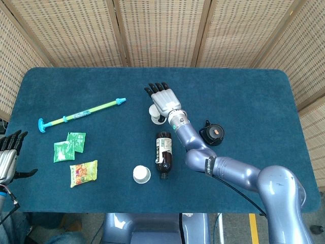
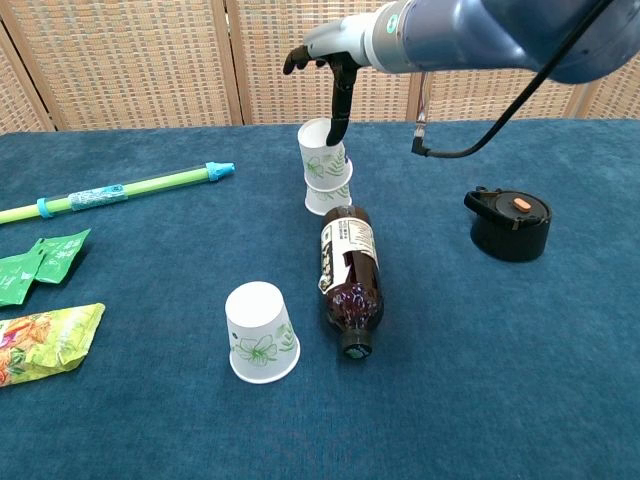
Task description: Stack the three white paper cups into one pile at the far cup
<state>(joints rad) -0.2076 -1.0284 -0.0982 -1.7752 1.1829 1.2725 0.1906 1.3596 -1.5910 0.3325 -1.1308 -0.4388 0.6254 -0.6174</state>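
Two white paper cups with green leaf prints sit nested upside down as one pile at the far middle of the blue table. My right hand hovers just above the pile with its fingers spread and holds nothing. One finger hangs down to the pile's top. The third cup stands upside down alone near the front edge. My left hand is open at the table's left front corner, far from the cups.
A brown bottle lies between the pile and the lone cup. A black lid sits to the right. A green-blue stick and snack packets lie on the left.
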